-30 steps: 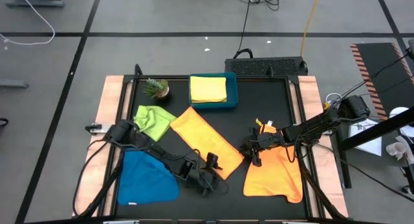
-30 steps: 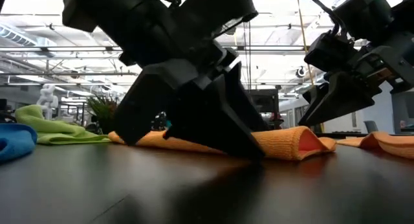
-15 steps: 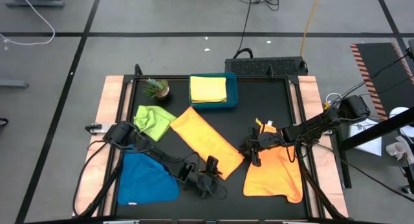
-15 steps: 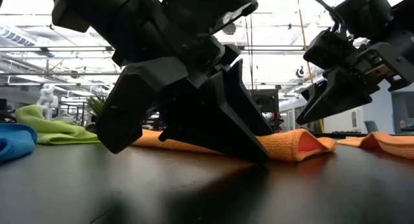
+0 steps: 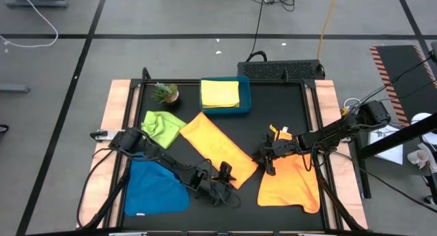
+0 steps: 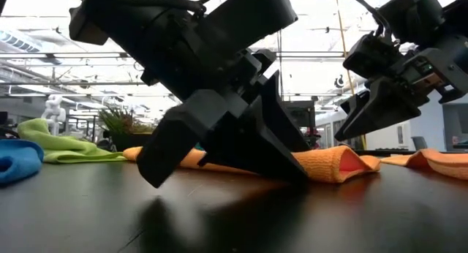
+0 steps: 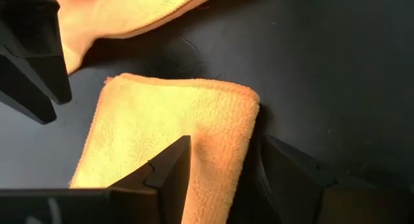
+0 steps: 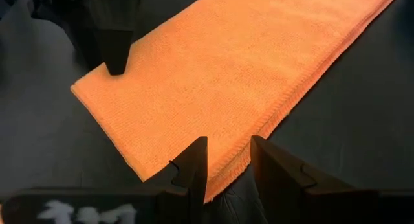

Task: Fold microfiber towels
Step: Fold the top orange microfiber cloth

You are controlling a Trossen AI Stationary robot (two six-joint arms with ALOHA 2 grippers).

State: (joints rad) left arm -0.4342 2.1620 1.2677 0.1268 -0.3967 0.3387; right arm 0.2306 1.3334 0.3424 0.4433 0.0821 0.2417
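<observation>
- The step in hand appears to be a second fold of the long orange towel (image 5: 217,149), which lies as a flat strip slanting across the middle of the black desk (image 5: 287,99).
- The left end effector (image 5: 220,180) sits at the strip's near corner. In its wrist view one finger (image 7: 169,171) rests on the cloth and the other stands on the bare desk just beside the towel's edge, so the fingers straddle the corner with a gap between them and are not yet closed on it.
- The right end effector (image 5: 268,161) sits at the strip's other near corner. Its fingers (image 8: 194,164) stand partly apart astride the hem, apparently also not clamped.
- To do this well, both end effectors should probably pinch through every layer at the corners, low against the desk, so no layer slips free.
- They would then lift together by the same amount and carry the near end over toward the far end, keeping the short edge taut and square.
- Uneven lifting would likely skew the strip.
- The crumpled second orange towel (image 5: 290,187) lies just beside the right end effector and could get snagged.
- The blue towel (image 5: 153,188) and the lime green towel (image 5: 162,125) wait unfolded on the left.
- The yellow towel (image 5: 220,93) lies folded in the teal tray (image 5: 246,99).
</observation>
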